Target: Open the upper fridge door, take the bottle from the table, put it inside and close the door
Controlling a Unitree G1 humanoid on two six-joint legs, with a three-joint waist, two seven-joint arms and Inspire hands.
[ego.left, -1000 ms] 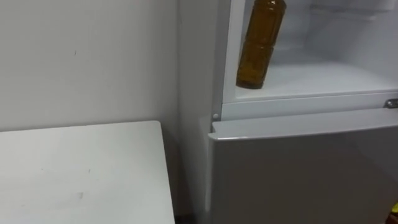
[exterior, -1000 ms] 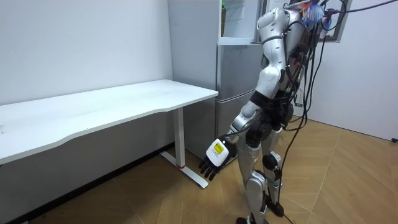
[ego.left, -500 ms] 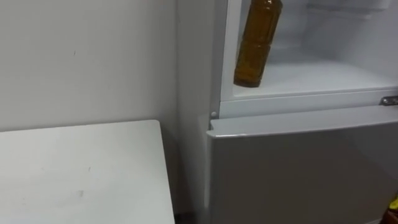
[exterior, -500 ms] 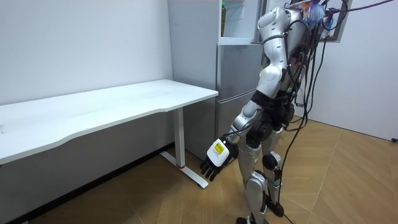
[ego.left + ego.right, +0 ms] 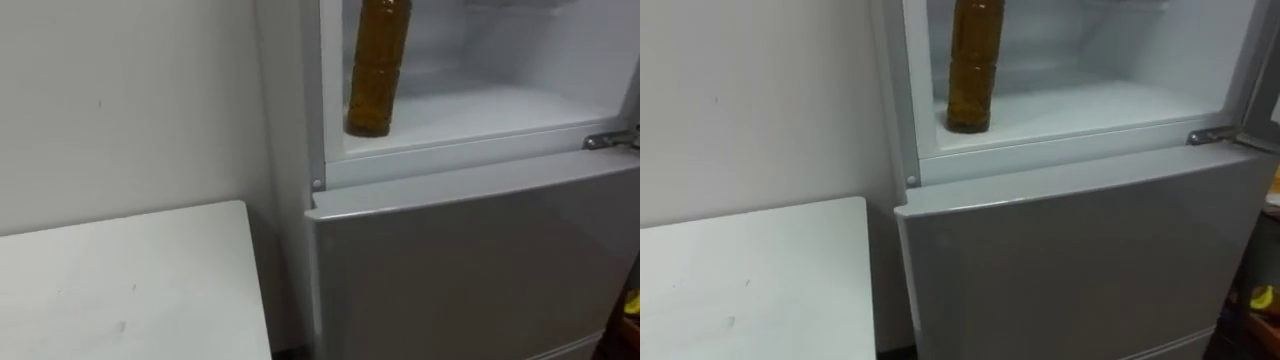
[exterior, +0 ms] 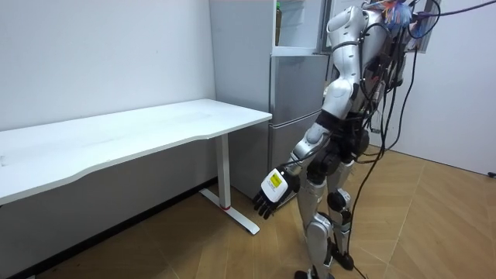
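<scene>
The bottle (image 5: 378, 65) was found upright on the shelf of the upper fridge (image 5: 480, 105), near its left front edge, held by nothing. The left robot hand (image 6: 270, 194) was hung low beside the table (image 6: 155, 128), fingers apparently relaxed and empty. The bottle was judged stiff, smooth and rather heavy with liquid, and best gripped around its middle.

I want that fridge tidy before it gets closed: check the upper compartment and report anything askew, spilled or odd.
Nothing stands out. The bottle stands upright on the floor of the upper fridge compartment, at its front left corner and close to the edge. No spill shows around it. The lower door looks shut.
</scene>
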